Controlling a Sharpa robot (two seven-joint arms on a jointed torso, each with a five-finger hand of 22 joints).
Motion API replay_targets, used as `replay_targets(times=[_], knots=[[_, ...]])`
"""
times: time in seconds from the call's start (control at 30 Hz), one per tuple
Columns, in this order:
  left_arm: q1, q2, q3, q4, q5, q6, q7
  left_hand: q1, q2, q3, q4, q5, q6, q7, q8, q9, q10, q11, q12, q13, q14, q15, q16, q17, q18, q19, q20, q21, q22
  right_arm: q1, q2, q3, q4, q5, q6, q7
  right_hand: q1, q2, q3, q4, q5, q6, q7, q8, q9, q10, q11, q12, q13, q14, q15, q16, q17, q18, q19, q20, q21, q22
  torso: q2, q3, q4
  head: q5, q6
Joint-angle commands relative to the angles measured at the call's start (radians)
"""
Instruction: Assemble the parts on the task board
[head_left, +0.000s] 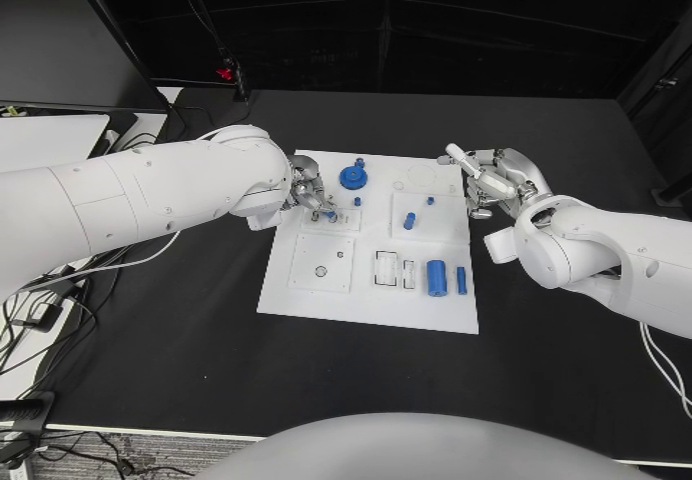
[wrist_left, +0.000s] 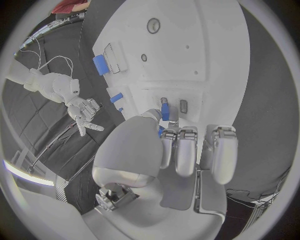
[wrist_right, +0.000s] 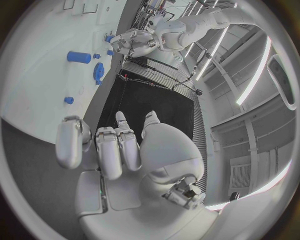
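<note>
The white task board (head_left: 320, 290) lies mid-table. My left hand (head_left: 307, 193) hovers over its far left part and pinches a small blue peg (wrist_left: 164, 110) between thumb and fingertips, just above the board (wrist_left: 206, 45). My right hand (head_left: 493, 180) is at the board's far right corner, fingers apart and holding nothing; it is also seen from the left wrist (wrist_left: 83, 111). On the board are a blue gear (head_left: 353, 177), a short blue peg (head_left: 410, 221), a blue cylinder (head_left: 436, 273) and a blue bar (head_left: 462, 279). The right wrist view shows the gear (wrist_right: 99, 72) and my left hand (wrist_right: 133, 42).
White square and rectangular recesses (head_left: 323, 263) mark the board's near half. Black table (head_left: 173, 340) surrounds the board. Cables (head_left: 43, 310) hang off the table's left edge, and a white surface (head_left: 43, 135) stands at the far left.
</note>
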Motion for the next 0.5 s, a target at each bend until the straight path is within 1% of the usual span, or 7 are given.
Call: replay_targets(times=[0.03,0.1,0.3,0.37,0.5], knots=[[-0.002,0.002,-0.001,-0.003,-0.005,0.026,-0.007,0.024,0.018,0.086,-0.078,-0.004,0.014,-0.015,0.005,0.005,0.110,0.003,-0.005,0.260,0.104,0.001,0.001,0.263,-0.007,0.104,0.004,0.003,0.263,0.001,0.000,0.001,0.004,0.001,0.009,0.010,-0.001,0.009,-0.007,-0.001,0.004,-0.005,0.003,0.005,0.001,0.104,0.008,0.000,0.261,0.104,0.005,0.002,0.263,0.014,-0.005,0.004,-0.004,0.164,0.000,-0.0005,-0.0009,-0.001,-0.002],[-0.003,0.003,-0.001,-0.004,-0.005,0.031,-0.008,0.024,0.018,0.088,-0.077,-0.005,0.014,-0.015,0.005,0.005,0.110,0.003,-0.005,0.260,0.104,0.001,0.001,0.263,-0.007,0.104,0.004,0.003,0.263,0.001,0.000,0.001,0.004,0.001,0.009,0.010,-0.001,0.009,-0.007,-0.001,0.004,-0.005,0.003,0.005,0.001,0.104,0.008,0.000,0.261,0.104,0.005,0.002,0.263,0.014,-0.005,0.004,-0.004,0.164,0.000,-0.0006,-0.0018,-0.001,-0.004],[-0.003,0.006,-0.001,-0.003,-0.005,0.048,-0.010,0.022,0.018,0.090,-0.075,-0.007,0.015,-0.015,0.005,0.005,0.110,0.003,-0.005,0.260,0.104,0.001,0.001,0.263,-0.007,0.104,0.004,0.003,0.263,0.001,-0.002,0.001,0.004,0.002,0.007,0.010,-0.001,0.009,-0.007,-0.001,0.004,-0.005,0.003,0.005,0.001,0.104,0.008,0.000,0.261,0.104,0.005,0.002,0.263,0.014,-0.005,0.004,-0.004,0.164,0.000,-0.0011,-0.0014,-0.004,-0.006],[-0.004,0.006,-0.001,-0.002,-0.005,0.053,-0.011,0.022,0.018,0.090,-0.075,-0.007,0.015,-0.015,0.005,0.005,0.110,0.003,-0.005,0.260,0.104,0.001,0.001,0.263,-0.007,0.104,0.004,0.003,0.263,0.001,-0.002,0.001,0.004,0.003,0.007,0.010,-0.001,0.009,-0.007,-0.001,0.004,-0.005,0.003,0.005,0.001,0.104,0.008,0.000,0.261,0.104,0.005,0.002,0.263,0.014,-0.005,0.004,-0.004,0.164,0.000,-0.0003,-0.0005,-0.004,-0.006],[-0.004,0.007,-0.001,-0.002,-0.005,0.058,-0.012,0.021,0.017,0.093,-0.074,-0.008,0.015,-0.015,0.005,0.005,0.110,0.003,-0.005,0.260,0.104,0.001,0.001,0.263,-0.007,0.104,0.004,0.003,0.263,0.001,0.000,0.001,0.004,0.008,0.008,0.011,-0.001,0.009,-0.007,-0.001,0.004,-0.005,0.003,0.005,0.001,0.104,0.008,0.000,0.261,0.104,0.005,0.002,0.263,0.014,-0.005,0.004,-0.004,0.164,0.000,-0.0001,0.0013,-0.004,-0.007]])
